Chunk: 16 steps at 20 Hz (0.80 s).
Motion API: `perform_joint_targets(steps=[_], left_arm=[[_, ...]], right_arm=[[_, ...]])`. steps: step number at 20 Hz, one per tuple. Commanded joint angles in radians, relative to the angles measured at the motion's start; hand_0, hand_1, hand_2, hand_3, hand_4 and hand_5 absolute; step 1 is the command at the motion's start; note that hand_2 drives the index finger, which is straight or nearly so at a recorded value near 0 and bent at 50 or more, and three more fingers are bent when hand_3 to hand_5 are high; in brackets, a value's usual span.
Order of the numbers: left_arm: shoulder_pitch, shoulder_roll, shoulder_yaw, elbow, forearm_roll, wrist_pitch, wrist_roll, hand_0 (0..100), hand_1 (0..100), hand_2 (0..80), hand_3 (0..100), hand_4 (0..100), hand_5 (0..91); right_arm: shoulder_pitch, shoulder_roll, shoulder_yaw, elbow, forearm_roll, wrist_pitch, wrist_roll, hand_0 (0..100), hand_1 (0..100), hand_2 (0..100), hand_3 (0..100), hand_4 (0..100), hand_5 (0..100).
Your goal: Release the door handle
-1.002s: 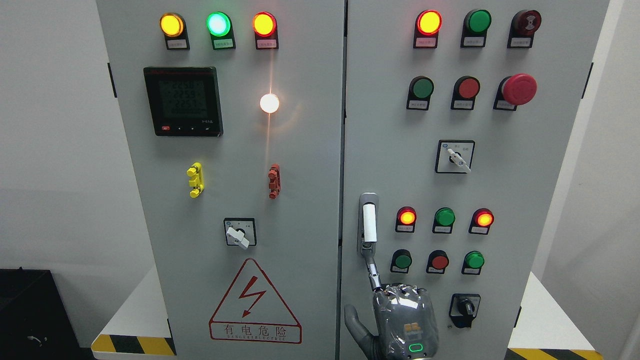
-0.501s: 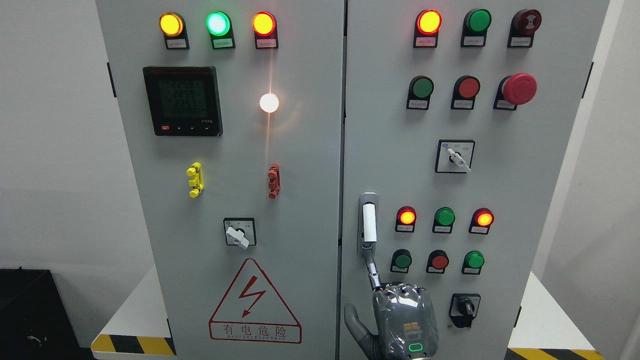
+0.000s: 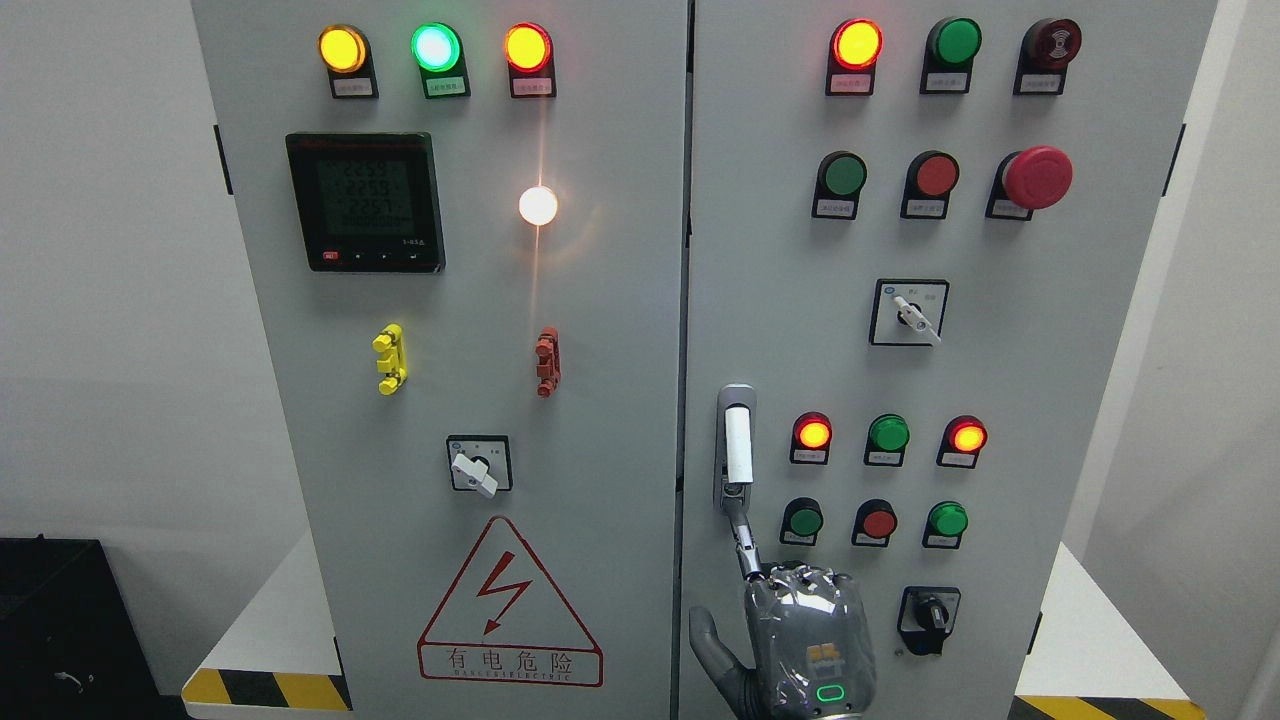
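Just above your right hand (image 3: 808, 640) stands the door handle (image 3: 737, 445), one outstretched finger touching its foot (other fingers curled, wrist cut off).

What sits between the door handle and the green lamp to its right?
In the head view, a lit red lamp separates the door handle and green lamp.

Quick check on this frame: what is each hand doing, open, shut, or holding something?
Right hand: one finger stretched up to the bottom of the door handle, thumb out to the side, grasping nothing; otherwise shut.
Left hand: not in view.
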Motion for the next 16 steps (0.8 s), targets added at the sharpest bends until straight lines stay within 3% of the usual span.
perform_joint_targets(steps=[1, 16], left_arm=[[0.017, 0.0, 0.0, 0.0, 0.001, -0.001, 0.0, 12, 56, 0.0, 0, 0, 0.0], [0.017, 0.0, 0.0, 0.0, 0.001, -0.001, 0.0, 12, 56, 0.0, 0, 0, 0.0]], right_arm=[[-0.001, 0.0, 0.001, -0.057, 0.0, -0.001, 0.004, 44, 32, 33, 95, 95, 99], [-0.001, 0.0, 0.002, -0.074, -0.002, -0.001, 0.004, 44, 32, 32, 95, 95, 99]])
